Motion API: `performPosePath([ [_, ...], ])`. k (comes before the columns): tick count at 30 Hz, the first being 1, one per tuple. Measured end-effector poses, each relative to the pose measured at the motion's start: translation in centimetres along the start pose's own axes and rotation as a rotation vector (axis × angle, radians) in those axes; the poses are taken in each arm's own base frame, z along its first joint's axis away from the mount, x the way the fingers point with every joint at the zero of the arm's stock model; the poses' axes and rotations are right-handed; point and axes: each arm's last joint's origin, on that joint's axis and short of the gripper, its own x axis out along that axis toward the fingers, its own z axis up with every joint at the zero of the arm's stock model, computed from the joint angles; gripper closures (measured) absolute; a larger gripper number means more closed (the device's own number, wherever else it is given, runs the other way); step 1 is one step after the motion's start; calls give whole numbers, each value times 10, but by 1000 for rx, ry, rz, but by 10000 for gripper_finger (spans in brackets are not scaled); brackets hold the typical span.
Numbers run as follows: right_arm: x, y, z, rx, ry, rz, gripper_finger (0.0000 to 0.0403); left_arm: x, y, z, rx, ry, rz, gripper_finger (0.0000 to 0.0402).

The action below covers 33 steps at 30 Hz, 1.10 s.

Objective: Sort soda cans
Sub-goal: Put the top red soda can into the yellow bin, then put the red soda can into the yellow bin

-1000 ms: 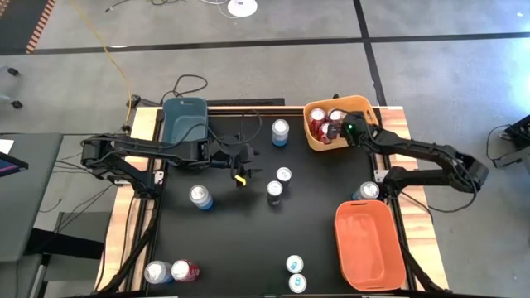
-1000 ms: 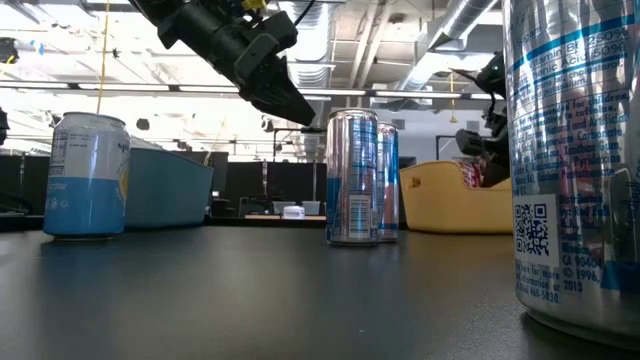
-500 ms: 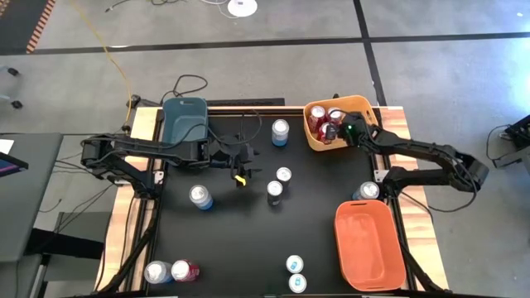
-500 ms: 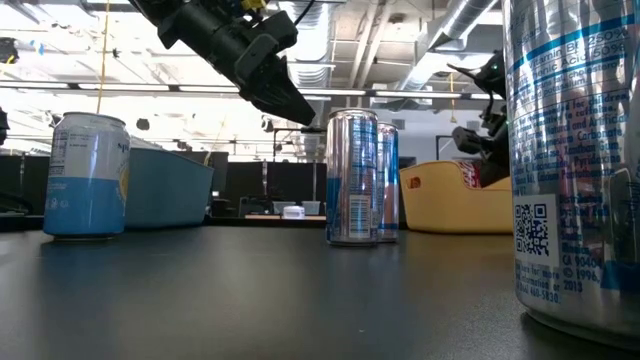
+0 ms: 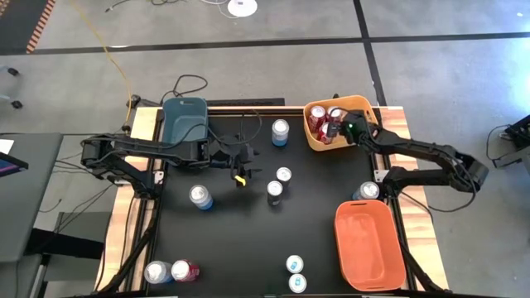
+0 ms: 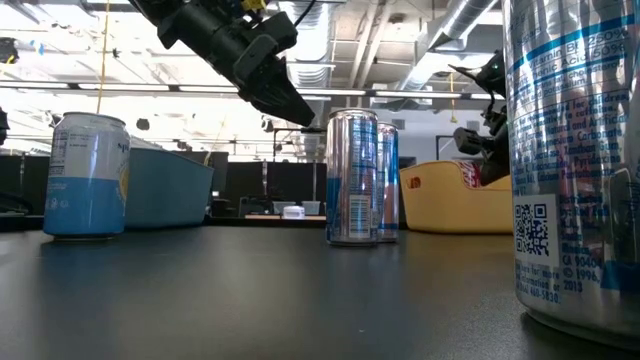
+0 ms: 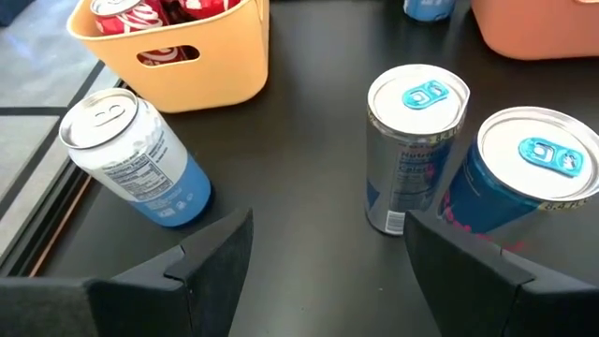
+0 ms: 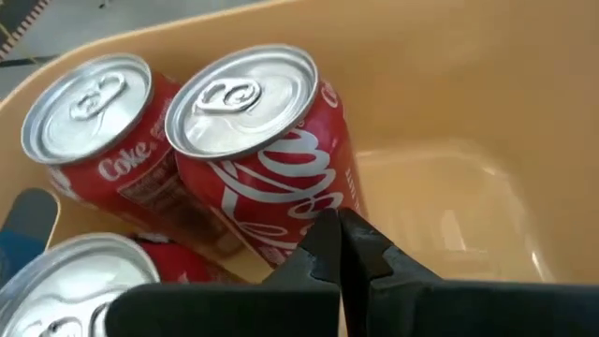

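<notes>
Black table (image 5: pixel 248 240), three bins at its edges: orange bin (image 5: pixel 368 248) near right, empty; blue-grey bin (image 5: pixel 184 122) far left; yellow bin (image 5: pixel 319 147) far right, partly filled.

Left tool (image 5: pixel 239 172) hanging over mid-table, jaws well apart, nothing between them, aimed at a silver can (image 7: pixel 412 150) and a blue can (image 7: pixel 529 178) standing just beside each other. Right tool (image 8: pixel 342 239) down inside the yellow bin, pinched fully closed on nothing, tip against the side of a red can (image 8: pixel 253 159).

Likely trouble on the left: no room for a finger between the close pair, so a neighbour knocked over and rolling. Likely trouble on the right: closed tip dragging the red can while rising, tipping it against the others or over the bin wall.

Count: one table, three bins, two tools. Twelve cans in all: three red in the yellow bin, nine upright on the table, among them a single red can (image 5: pixel 185 271) at the near left corner beside a silver one.
</notes>
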Motion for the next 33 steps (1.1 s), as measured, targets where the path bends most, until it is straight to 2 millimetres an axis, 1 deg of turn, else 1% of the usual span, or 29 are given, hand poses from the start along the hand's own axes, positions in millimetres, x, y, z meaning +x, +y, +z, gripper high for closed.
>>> performPosePath([
  [7, -12, 0, 6, 17, -47, 43, 388, 0, 0, -2, 0, 19, -3, 130],
  [14, -34, -2, 11, 11, -81, 104, 366, 0, -1, -2, -14, 23, -5, 130],
  [16, -43, -2, 11, 9, -87, 141, 362, -7, -2, 1, -21, 12, -10, 130],
  [18, -52, -1, 11, -5, -86, 200, 360, -20, -3, 7, -12, -21, -16, 132],
  [20, -62, 0, 12, -27, -91, 288, 359, -42, -4, 11, -6, -33, -11, 136],
  [24, -81, 6, 14, -72, -86, 540, 358, -89, -6, 17, -52, -75, 19, 142],
  [27, -96, 12, 15, -88, -79, 736, 358, -120, -10, 23, -115, -165, 28, 147],
  [30, -108, 17, 14, -102, -88, 864, 358, -143, -12, 26, -178, -237, 34, 152],
  [33, -118, 23, 11, -109, -96, 949, 358, -157, -15, 22, -267, -234, -5, 156],
])
